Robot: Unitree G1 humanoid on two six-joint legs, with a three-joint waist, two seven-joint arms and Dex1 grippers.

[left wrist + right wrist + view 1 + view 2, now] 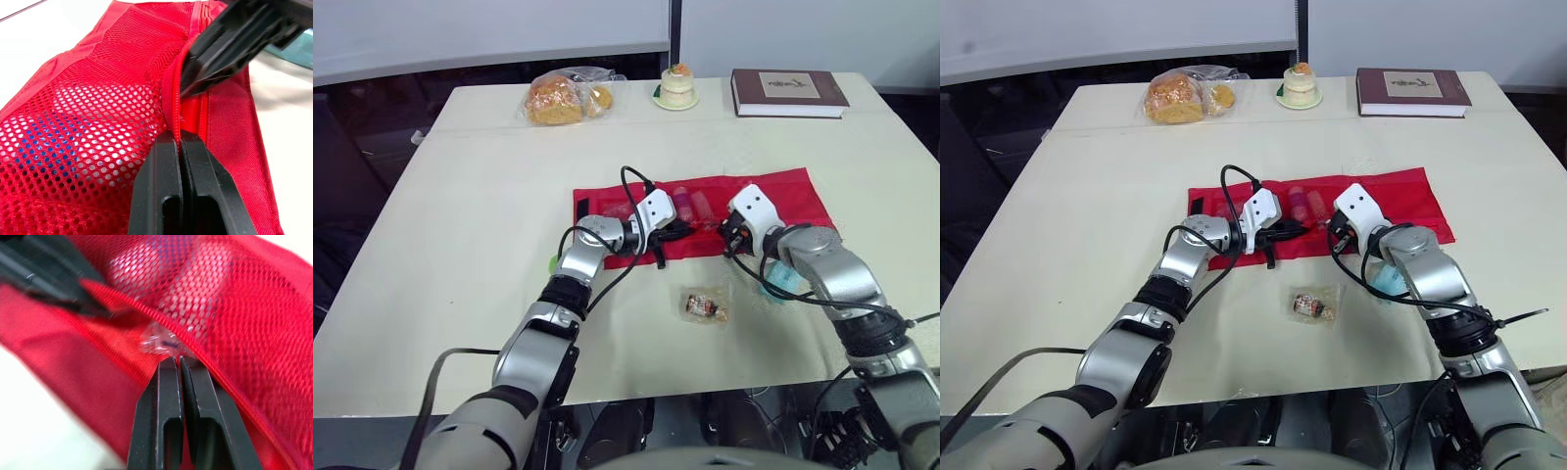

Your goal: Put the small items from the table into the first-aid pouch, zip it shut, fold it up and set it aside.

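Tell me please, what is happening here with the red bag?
The robot is packing the red first-aid pouch, which lies unfolded on the table. Its left claw is shut on the pouch's zipper edge; the right claw, also shut, is at the same opening with a crinkled clear wrapper at its tips. Some items already lie under the mesh. A small packet and a pale blue item are on the table, outside the pouch.

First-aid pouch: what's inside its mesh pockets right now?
Through the mesh of the first-aid pouch show pale pink rounded items and something blue. A clear wrapper sits at the zipper. What they are, the mesh hides.
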